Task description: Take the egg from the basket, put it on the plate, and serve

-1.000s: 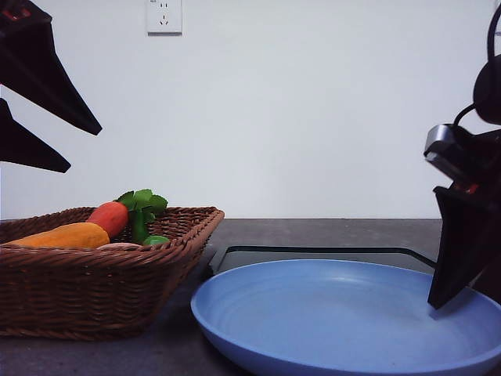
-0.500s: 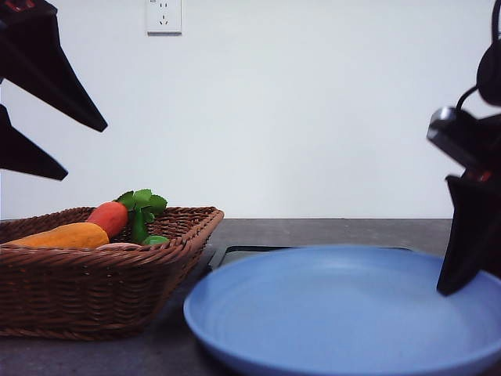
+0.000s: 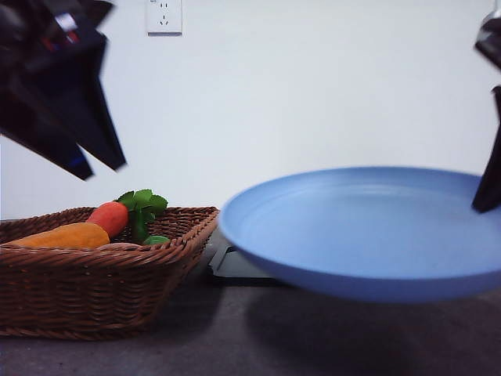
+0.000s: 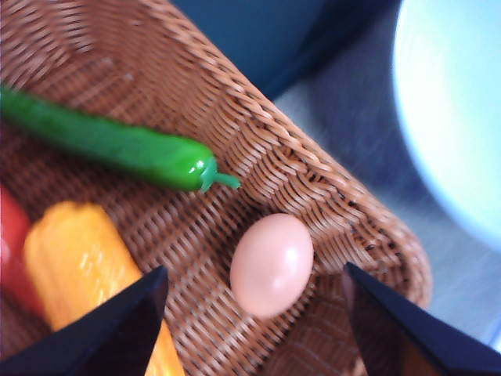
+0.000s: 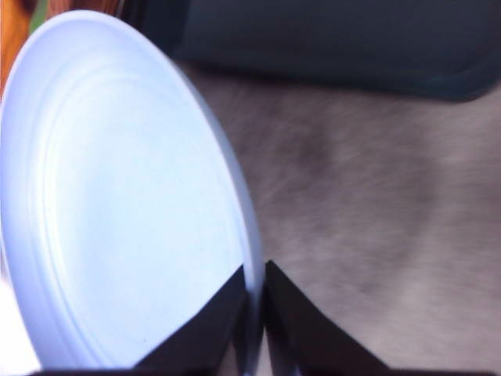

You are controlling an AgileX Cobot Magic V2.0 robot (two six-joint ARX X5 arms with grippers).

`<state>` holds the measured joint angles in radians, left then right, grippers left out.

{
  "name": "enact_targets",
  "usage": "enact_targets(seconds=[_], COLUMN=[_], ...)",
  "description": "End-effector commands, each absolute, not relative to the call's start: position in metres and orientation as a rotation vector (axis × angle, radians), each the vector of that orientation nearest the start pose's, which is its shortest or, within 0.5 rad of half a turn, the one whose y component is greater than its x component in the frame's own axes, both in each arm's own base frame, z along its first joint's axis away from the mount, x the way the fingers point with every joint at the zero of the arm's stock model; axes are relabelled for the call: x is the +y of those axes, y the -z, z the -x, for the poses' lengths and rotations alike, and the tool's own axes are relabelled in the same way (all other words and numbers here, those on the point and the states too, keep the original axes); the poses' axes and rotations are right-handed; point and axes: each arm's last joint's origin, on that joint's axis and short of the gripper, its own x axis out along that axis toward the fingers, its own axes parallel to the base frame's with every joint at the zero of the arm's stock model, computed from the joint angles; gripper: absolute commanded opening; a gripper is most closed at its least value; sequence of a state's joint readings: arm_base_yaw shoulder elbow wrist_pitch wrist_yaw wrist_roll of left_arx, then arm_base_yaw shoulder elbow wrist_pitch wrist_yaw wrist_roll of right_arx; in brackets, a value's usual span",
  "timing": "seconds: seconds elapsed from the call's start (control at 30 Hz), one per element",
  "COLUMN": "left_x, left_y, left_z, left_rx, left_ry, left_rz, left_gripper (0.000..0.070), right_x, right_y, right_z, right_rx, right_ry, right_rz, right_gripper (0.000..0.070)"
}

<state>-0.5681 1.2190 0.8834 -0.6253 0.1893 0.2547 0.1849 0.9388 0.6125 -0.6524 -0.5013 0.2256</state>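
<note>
**Plate held in the air, egg lying in the basket**

The right end effector (image 5: 252, 313) is clamped on the rim of the light-blue plate (image 3: 368, 227), its two dark fingers (image 5: 301, 325) pinched close together with the rim between them. In the front view the plate hangs clear of the grey desk (image 3: 235, 345), tilted slightly, with its shadow on the surface beneath it. Behind and below the plate, a corner of the flat black tray (image 3: 235, 266) lies on the desk.

The left end effector (image 4: 250, 329) is spread wide and holds nothing; in the front view it is a blurred dark shape above the basket's left part. In the left wrist view its two fingers stand well apart on either side of the egg (image 4: 272, 264), touching neither the egg nor the wicker.

The egg, pinkish-brown and smooth, rests on the floor of the brown woven basket (image 4: 313, 180), close to a sloping side wall near one corner. Beside it in the basket lie a green chilli-like pepper (image 4: 117, 145), a long yellow-orange vegetable (image 4: 86, 266) and, at the edge, a red-orange one. In the front view the basket sits on the desk at the left, with the red-orange carrot (image 3: 109, 218) and its green leaves rising above the rim. A white wall socket (image 3: 163, 16) is on the wall behind
</note>
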Motion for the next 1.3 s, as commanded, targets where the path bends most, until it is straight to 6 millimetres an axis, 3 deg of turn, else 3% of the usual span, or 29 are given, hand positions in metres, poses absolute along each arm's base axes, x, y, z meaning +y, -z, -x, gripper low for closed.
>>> enact_targets(seconds=[0.0,0.23,0.83,0.93,1.13,1.27], left_x=[-0.141,-0.165,-0.176,-0.176,-0.176,-0.177], left_y=[-0.247,-0.222,-0.182,-0.182,-0.182,-0.186], left_z=[-0.200,-0.214,-0.229,-0.229,-0.229,-0.229], left_rx=[0.860,0.967,1.111,1.107,1.104,1.116], left_ry=[0.857,0.901,0.905,0.906,0.906,0.906], left_rz=[-0.511,-0.580,-0.606,-0.606,-0.606,-0.608], left_gripper=[0.0460,0.0459,0.0446,0.0382,0.0190,0.0164], right_x=[0.042,0.031,0.027,0.027,0.027,0.027], right_y=[-0.222,-0.236,-0.245,-0.245,-0.245,-0.245], right_z=[-0.160,-0.144,-0.132,-0.132,-0.132,-0.132], right_rx=[1.028,0.938,0.864,0.864,0.864,0.863], right_ry=[-0.507,-0.475,-0.471,-0.471,-0.471,-0.471], right_rz=[-0.359,-0.372,-0.370,-0.370,-0.370,-0.370], right_gripper=[0.0000,0.0000,0.0000,0.0000,0.0000,0.0000])
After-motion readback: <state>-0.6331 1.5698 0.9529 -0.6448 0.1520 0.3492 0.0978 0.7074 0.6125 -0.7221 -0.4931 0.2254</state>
